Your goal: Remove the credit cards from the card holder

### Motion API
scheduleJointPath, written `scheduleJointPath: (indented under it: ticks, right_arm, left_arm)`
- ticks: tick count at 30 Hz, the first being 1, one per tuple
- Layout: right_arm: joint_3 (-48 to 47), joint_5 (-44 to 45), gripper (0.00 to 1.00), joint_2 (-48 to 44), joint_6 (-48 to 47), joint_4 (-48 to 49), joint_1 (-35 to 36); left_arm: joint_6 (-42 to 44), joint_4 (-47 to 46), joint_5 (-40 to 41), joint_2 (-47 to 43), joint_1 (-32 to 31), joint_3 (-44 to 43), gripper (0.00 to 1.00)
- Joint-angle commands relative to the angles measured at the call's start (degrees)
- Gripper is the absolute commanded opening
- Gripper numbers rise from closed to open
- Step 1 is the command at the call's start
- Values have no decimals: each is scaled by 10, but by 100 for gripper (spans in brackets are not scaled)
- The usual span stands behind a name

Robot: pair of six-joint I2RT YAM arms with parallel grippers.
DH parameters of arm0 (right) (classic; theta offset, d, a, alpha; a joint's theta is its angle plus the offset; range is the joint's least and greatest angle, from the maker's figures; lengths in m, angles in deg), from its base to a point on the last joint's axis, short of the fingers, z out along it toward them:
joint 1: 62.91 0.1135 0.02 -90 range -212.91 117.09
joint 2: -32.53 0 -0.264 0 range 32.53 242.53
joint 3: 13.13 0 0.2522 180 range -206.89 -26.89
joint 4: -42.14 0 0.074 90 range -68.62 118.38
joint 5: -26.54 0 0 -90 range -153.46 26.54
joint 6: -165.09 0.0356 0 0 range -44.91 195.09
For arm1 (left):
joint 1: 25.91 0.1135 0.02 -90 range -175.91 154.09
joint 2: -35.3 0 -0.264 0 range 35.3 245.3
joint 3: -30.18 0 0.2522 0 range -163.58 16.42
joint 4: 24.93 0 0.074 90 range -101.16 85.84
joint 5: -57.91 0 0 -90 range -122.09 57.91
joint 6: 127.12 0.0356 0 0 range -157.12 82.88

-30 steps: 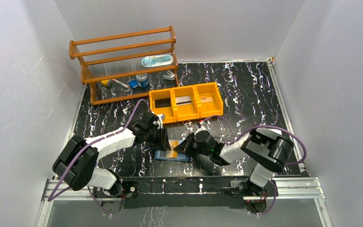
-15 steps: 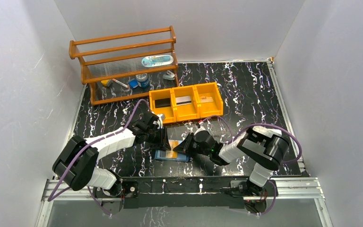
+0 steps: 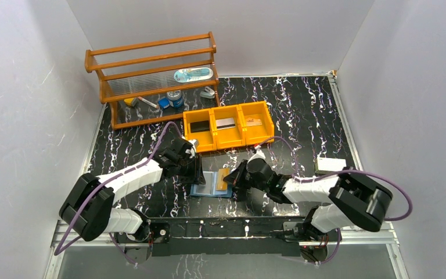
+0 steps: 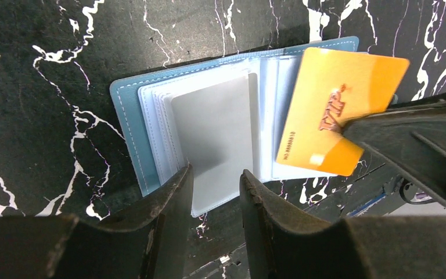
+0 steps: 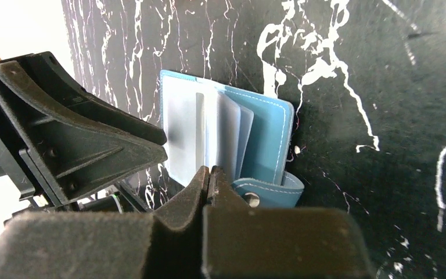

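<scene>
The light blue card holder [image 4: 129,125] lies open on the black marbled table, also in the top view [image 3: 200,189]. My left gripper [image 4: 215,174] is open, its fingers straddling the near edge of a silver-grey card [image 4: 218,133] in the left pages. A gold credit card [image 4: 340,96] sits tilted over the right pages. My right gripper [image 5: 209,170] is shut on that card's corner. In the top view the gold card [image 3: 222,178] lies between the left gripper [image 3: 197,170] and the right gripper [image 3: 233,181]. The holder's snap tab [image 5: 270,193] is beside the right fingers.
An orange three-compartment tray [image 3: 230,141] stands just behind the holder, with one card in each bin. A wooden rack [image 3: 151,61] with small items stands at the back left. A white box [image 3: 330,164] lies near the right arm.
The right gripper has shut on the gold card and drawn it to the right, out over the holder's right pages. The right arm swung outward, uncovering the white box. The left gripper barely moved.
</scene>
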Motion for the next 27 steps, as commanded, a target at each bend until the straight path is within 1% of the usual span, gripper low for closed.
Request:
scheduleJointPath:
  ticks: [1, 3, 6, 14, 16, 18, 21, 22, 24, 27]
  right_arm:
    - [-21, 30, 0, -54, -68, -59, -2]
    - [-17, 13, 0, -72, -81, -46, -2]
    - [-13, -2, 0, -107, -101, -40, -2]
    - [8, 35, 0, -191, -130, -56, -2]
    - [-10, 65, 0, -209, -147, -92, -3]
    - [-52, 105, 0, -224, -192, -174, -3]
    - [-129, 191, 0, -237, -277, -288, -3]
    - [-149, 228, 0, -241, -300, -312, -4]
    - [-177, 285, 0, -245, -346, -337, -6]
    - [-208, 309, 0, -244, -407, -348, -23]
  left_arm:
    - [11, 16, 4, -31, -1, -10, 35]
    - [15, 19, -3, -33, -1, -19, 38]
    - [15, 26, 0, -50, -1, -30, 47]
    - [37, 113, 119, -119, 0, -82, 69]
    - [51, 137, 153, -136, 0, -100, 75]
    - [63, 166, 205, -156, 0, -121, 77]
    - [84, 174, 281, -202, 0, -127, 89]
    - [87, 172, 307, -216, 0, -124, 92]
    - [100, 164, 327, -236, 0, -115, 96]
    - [117, 157, 335, -243, 0, -101, 98]
